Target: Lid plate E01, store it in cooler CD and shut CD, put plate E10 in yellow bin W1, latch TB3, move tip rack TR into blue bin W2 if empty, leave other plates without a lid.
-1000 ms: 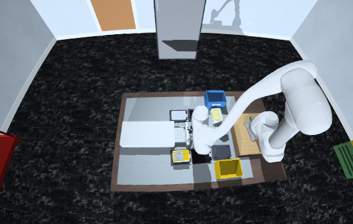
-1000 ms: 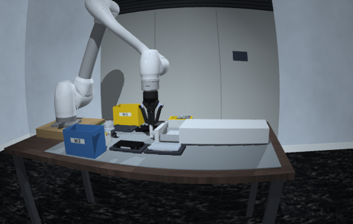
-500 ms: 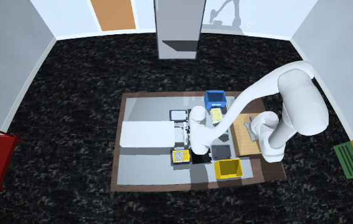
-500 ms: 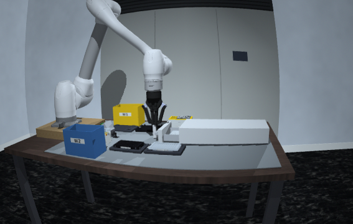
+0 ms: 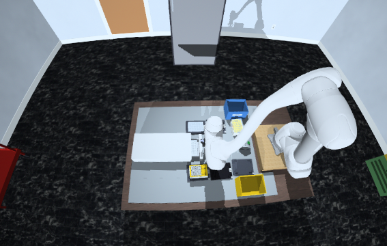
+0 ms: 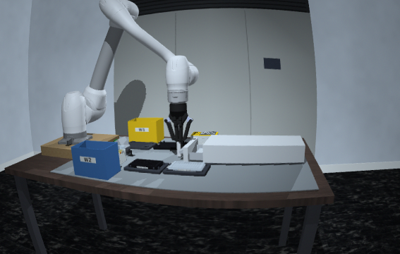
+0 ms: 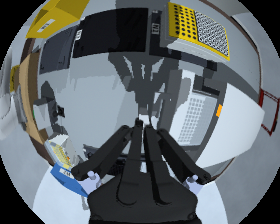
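Observation:
My gripper [image 6: 178, 142] is shut and empty, pointing straight down just in front of the white cooler CD [image 6: 252, 149]. Its fingertips [image 7: 143, 124] hang close to the raised front of CD's drawer [image 6: 189, 148], which stands pulled out toward the arm's base. A white plate [image 5: 194, 147] lies flat in the drawer, and it also shows in the wrist view [image 7: 191, 117]. A pale plate [image 6: 187, 166] sits in a dark nest at the mat's front. The yellow tip rack TR [image 5: 198, 171] sits in its nest beside the cooler. Tip box TB3 [image 5: 237, 126] stands by the blue bin.
The blue bin W2 [image 6: 95, 159] and the yellow bin W1 [image 6: 145, 129] stand upright on the bench. An empty black nest [image 6: 145, 164] lies beside the pale plate. A grey nest [image 5: 242, 167] lies near W1. The green key DONE [image 5: 246, 143] is by the arm's base.

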`<state>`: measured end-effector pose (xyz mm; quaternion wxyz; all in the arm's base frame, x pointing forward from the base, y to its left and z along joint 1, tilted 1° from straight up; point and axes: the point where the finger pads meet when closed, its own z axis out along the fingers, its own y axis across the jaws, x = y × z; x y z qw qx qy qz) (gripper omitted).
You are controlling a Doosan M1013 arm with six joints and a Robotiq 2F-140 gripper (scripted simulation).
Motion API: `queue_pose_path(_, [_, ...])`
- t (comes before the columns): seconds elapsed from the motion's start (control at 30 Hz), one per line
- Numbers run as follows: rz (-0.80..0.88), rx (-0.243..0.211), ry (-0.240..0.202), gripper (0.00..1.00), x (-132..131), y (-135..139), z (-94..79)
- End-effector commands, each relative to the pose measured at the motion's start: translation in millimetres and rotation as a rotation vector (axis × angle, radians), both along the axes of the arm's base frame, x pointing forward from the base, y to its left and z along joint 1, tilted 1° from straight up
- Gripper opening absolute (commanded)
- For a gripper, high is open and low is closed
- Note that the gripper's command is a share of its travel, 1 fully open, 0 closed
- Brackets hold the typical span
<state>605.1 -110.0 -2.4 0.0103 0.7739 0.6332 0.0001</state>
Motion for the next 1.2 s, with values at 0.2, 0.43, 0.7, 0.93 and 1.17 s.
queue_pose_path(0.2, [0.0, 0.0, 0.0, 0.0, 10, -2, 0.3])
queue_pose_path(0.43, [0.0, 0.0, 0.0, 0.0, 16, -3, 0.4])
queue_pose_path(0.7, [0.0, 0.0, 0.0, 0.0, 27, -5, 0.6])
queue_pose_path(0.93, [0.0, 0.0, 0.0, 0.0, 33, -7, 0.7])
queue_pose_path(1.17, [0.0, 0.0, 0.0, 0.0, 43, -9, 0.8])
